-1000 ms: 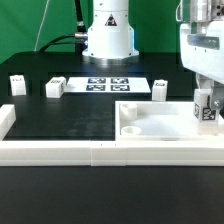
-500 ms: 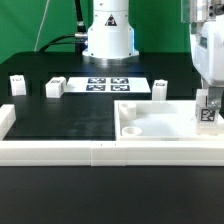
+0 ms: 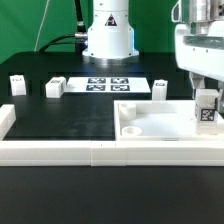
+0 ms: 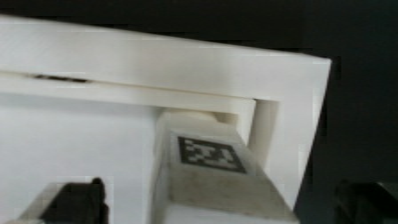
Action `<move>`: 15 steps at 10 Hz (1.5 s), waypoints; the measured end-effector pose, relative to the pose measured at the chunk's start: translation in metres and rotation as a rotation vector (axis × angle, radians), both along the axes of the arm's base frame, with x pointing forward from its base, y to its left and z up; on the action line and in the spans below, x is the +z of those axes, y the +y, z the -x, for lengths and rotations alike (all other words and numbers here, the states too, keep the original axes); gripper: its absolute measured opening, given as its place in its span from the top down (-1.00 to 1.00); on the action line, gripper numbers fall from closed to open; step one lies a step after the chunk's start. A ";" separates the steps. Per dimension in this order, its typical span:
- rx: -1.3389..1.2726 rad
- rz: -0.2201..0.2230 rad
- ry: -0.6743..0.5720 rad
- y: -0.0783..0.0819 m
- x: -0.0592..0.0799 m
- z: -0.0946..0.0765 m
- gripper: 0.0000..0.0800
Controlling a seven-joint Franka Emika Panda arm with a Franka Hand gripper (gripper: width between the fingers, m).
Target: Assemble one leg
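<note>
table: black top point(image 3: 70, 115), white rail along the near edge, green backdrop behind
panel: large flat white square point(image 3: 155, 120) at the near right corner of the table, against the near rail; round hole showing at its corner on the exterior view's left
arm: white Panda, base at the far edge mid-table; wrist hangs over the right edge of the panel
marker board: flat white board with tags point(image 3: 108, 84) near the far edge, centre, untouched
gripper: point(image 3: 206, 100) sits over the near right corner area of the panel, fingers either side of the tagged block; dark fingertips point(image 4: 75, 197) visible in the wrist view flanking the block
gripper state: open, not clamped on the leg
leg: small white tagged block point(image 3: 207, 112), upright, at the right edge of the panel between the fingers; tag also seen from the wrist point(image 4: 212, 153)
spare legs: three alike on the black top toward the far edge, one at the far left point(image 3: 17, 85), one left of the marker board point(image 3: 54, 87), one right of it point(image 3: 160, 88), none moved
change: gripper has opened wider; wrist and block sit at about the same height as before
meaning: judged as letting go of the leg at the corner
risk: block may be off the hole; hole under it is hidden
</note>
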State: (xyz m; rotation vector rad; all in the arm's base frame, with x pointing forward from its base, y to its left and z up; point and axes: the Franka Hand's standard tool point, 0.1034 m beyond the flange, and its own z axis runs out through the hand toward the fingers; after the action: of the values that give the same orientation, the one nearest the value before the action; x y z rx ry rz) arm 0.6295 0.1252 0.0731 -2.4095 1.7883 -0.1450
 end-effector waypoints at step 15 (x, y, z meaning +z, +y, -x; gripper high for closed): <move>1.153 0.213 -0.003 -0.018 0.004 -0.006 0.29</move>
State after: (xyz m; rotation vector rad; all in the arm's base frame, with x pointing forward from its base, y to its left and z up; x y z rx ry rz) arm 0.6357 0.1069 0.0776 -3.1228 0.1713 -0.1990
